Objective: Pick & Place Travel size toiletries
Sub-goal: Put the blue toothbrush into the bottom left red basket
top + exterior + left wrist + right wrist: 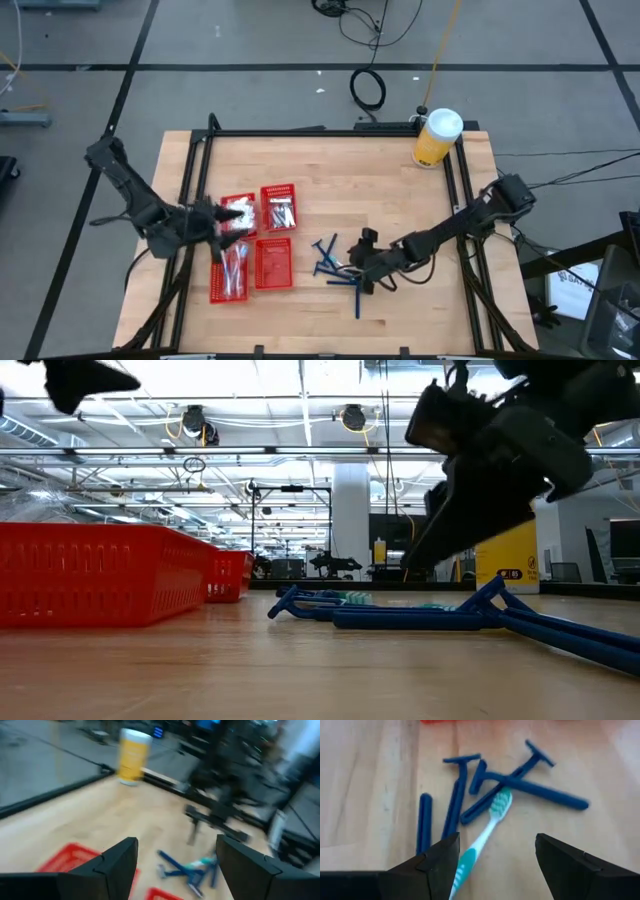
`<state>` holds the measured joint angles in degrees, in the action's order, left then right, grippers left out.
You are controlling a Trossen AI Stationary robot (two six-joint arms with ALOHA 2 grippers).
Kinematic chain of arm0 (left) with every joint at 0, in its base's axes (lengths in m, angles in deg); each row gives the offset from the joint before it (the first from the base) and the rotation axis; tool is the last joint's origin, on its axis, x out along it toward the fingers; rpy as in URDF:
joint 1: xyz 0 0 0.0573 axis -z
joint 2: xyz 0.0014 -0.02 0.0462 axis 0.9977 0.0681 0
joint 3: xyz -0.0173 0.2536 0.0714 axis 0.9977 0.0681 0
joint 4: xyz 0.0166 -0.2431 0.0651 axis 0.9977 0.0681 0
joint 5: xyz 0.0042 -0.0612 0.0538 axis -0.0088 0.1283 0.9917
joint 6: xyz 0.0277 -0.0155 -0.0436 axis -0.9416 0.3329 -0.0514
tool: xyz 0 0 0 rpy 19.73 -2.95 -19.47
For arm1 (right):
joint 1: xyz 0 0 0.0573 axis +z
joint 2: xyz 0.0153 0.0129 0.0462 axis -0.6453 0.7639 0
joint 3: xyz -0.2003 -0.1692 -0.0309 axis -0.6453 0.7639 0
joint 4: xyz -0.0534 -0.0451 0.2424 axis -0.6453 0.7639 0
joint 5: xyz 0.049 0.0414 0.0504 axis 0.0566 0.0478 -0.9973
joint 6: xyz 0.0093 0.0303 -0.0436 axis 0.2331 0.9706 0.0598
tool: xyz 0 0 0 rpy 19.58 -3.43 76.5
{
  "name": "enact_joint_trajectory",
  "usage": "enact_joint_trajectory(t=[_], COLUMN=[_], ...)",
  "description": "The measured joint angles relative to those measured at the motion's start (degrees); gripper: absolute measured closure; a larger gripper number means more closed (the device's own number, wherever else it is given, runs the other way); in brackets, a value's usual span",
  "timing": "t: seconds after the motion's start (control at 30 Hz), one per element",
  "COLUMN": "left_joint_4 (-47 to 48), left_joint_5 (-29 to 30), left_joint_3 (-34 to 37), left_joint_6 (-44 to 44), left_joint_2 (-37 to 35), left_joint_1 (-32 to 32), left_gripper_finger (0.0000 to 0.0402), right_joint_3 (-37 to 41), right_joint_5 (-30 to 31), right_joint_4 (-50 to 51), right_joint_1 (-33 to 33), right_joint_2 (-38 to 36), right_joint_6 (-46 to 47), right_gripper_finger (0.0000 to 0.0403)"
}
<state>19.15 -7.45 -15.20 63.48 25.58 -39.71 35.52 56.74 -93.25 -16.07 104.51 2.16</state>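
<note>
The wooden bench [330, 190] carried everything, with a yellow white-lidded jar [436, 137] at its far edge, well beyond both claws. Four red mesh baskets [273, 264] sat in a cluster directly under and just beside the left claw [222, 222], some holding clear-wrapped toiletries. That claw hung above them with its fingers spread apart and nothing between them. The right claw [492, 855] hovered low over the loose toiletries, its fingers wide and gripping nothing. Just ahead of it, on the bare wood, lay several dark blue razors [530, 782], crossed over one another, and a light-blue and white toothbrush [485, 837] reached back between its fingers.
</note>
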Motion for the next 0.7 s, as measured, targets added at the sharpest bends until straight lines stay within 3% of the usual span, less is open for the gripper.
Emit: enact_joint_trajectory(t=[0.13, 0.27, 0.7], left_joint_4=[-15.02, -23.49, -25.36], left_joint_5=[-12.75, -20.22, -32.93], left_joint_3=[0.04, 0.07, 0.11], left_joint_6=[-13.79, -21.75, -19.12], left_joint_2=[5.93, 11.18, 18.24], left_joint_1=[-4.30, -8.35, -21.58], left_gripper_finger=[0.0137, 0.0137, 0.0137], right_joint_3=[-0.04, -0.08, -0.05], right_joint_5=[-2.80, -3.74, -2.33], right_joint_4=[0.51, 1.65, 7.81], right_joint_1=[0.05, 0.59, 0.90], right_joint_2=[0.88, 1.12, 2.44], right_joint_6=[2.17, 3.76, 6.60], right_gripper_finger=[0.0156, 0.0156, 0.0156])
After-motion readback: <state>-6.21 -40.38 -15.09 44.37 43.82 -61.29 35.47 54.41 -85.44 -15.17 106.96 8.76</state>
